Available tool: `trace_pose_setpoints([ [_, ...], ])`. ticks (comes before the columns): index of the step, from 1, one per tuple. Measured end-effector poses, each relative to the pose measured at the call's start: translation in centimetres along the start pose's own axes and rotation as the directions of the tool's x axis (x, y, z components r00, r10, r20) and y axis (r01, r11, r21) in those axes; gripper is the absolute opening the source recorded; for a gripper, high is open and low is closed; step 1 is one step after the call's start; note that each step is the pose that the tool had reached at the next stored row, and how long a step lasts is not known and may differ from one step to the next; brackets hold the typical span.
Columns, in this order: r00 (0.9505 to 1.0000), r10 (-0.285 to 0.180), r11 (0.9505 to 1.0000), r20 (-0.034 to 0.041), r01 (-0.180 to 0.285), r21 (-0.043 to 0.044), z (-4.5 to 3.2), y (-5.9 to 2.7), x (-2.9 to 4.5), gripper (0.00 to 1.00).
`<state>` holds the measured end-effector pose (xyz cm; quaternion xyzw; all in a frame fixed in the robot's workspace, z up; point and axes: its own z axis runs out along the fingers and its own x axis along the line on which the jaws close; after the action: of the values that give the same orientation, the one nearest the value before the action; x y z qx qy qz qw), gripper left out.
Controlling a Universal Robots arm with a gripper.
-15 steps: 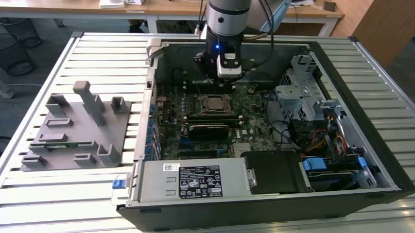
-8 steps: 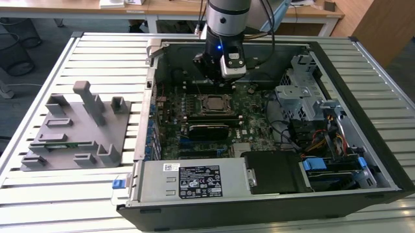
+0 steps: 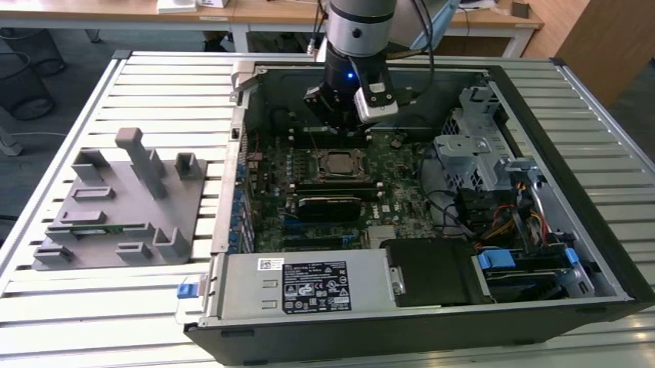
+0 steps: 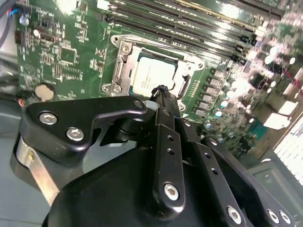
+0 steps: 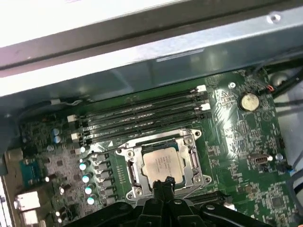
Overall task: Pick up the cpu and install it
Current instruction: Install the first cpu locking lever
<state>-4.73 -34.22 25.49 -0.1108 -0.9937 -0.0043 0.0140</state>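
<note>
The cpu is a small square chip with a silver-grey top. It lies flat inside the metal socket frame on the green motherboard, within the open computer case. In both wrist views the cpu sits just beyond my fingertips. My gripper hangs over the socket's edge with its two black fingers pressed together and nothing between them. In the exterior view the gripper stands a little beyond the socket, above the board.
Empty memory slots run beside the socket, next to the case wall. A black heatsink lies on the board on the socket's other side. A drive cage stands at the exterior view's right. A grey parts fixture sits outside the case.
</note>
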Motion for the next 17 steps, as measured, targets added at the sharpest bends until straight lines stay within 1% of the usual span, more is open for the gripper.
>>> trace_pose_setpoints([
  [3,0.9986,-0.052,0.9986,-0.0004,0.052,0.0016,0.02,0.00,0.00,0.11],
  [6,0.9945,-0.105,0.9945,-0.0008,0.105,0.0031,0.04,0.00,0.00,0.11],
  [9,0.9874,-0.158,0.9874,-0.0011,0.158,0.0044,0.10,0.00,0.00,0.11],
  [12,0.9780,-0.209,0.9780,-0.0019,0.209,0.0061,0.13,-0.01,0.01,0.11],
  [13,0.9765,-0.216,0.9765,-0.0018,0.216,0.0061,0.14,-0.03,0.08,0.11],
  [14,0.9763,-0.216,0.9763,-0.0003,0.216,0.0061,0.15,-0.08,0.33,0.11],
  [17,0.9761,-0.217,0.9762,0.0164,0.217,0.0061,0.18,-0.35,1.50,0.11],
])
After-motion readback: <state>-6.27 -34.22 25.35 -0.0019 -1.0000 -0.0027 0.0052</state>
